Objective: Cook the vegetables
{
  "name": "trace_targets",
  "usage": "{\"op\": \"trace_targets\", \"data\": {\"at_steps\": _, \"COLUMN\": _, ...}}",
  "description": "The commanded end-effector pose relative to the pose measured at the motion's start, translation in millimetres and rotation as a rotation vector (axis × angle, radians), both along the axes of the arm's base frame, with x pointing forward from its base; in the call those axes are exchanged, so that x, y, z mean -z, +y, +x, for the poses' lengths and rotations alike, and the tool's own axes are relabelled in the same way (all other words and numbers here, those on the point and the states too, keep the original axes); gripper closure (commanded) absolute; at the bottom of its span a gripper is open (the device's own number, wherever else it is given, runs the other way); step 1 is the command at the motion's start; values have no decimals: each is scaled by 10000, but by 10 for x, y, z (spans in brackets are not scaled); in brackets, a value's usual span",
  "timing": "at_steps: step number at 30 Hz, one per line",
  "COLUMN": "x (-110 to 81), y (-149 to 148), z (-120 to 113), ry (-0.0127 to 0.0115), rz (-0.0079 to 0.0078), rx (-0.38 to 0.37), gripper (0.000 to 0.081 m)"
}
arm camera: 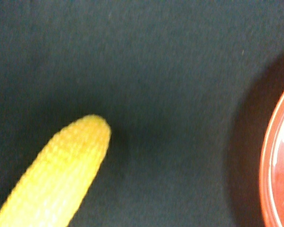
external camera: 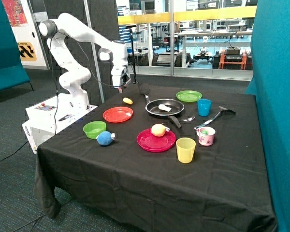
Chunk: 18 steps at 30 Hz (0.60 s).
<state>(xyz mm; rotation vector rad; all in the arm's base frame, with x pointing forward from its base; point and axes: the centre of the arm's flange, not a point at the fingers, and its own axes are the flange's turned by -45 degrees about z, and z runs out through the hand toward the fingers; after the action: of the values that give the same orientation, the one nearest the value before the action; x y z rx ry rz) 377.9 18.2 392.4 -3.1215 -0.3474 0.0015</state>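
Observation:
A black frying pan [external camera: 164, 107] stands on the black tablecloth [external camera: 135, 169] and holds a whitish flat chunk [external camera: 165, 108]. A pale-yellow corn piece [external camera: 128, 100] lies on the cloth left of the pan, behind the orange plate [external camera: 118, 114]. My gripper [external camera: 120, 88] hangs above the cloth, just beside and above the corn, near the table's back edge. In the wrist view the corn [arm camera: 57, 175] lies close below, with the orange plate's rim [arm camera: 274, 161] at the side. My fingers do not show there.
A green bowl [external camera: 94, 129] and a blue ball [external camera: 105, 138] sit near the table's side edge. A red plate [external camera: 147, 142] carries a yellow-pink fruit [external camera: 158, 130]. A yellow cup [external camera: 185, 150], pink mug [external camera: 206, 136], blue cup [external camera: 204, 107], green plate [external camera: 189, 95], spatula [external camera: 144, 89] and ladle [external camera: 215, 117] surround the pan.

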Motion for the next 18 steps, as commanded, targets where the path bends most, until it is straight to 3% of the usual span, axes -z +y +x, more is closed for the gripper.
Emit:
{"op": "trace_targets", "data": {"at_steps": 1, "x": 42, "y": 137, "z": -292, "ry": -11, "rz": -7, "rx": -770, "gripper": 177}}
{"op": "trace_targets", "data": {"at_steps": 13, "x": 170, "y": 436, "z": -673, "ry": -11, "rz": -6, "rx": -2043, "gripper": 172}}
{"op": "trace_targets", "data": {"at_steps": 18, "x": 297, "y": 429, "z": -692, "ry": -11, "rz": -7, "rx": -1297, "gripper": 173}}
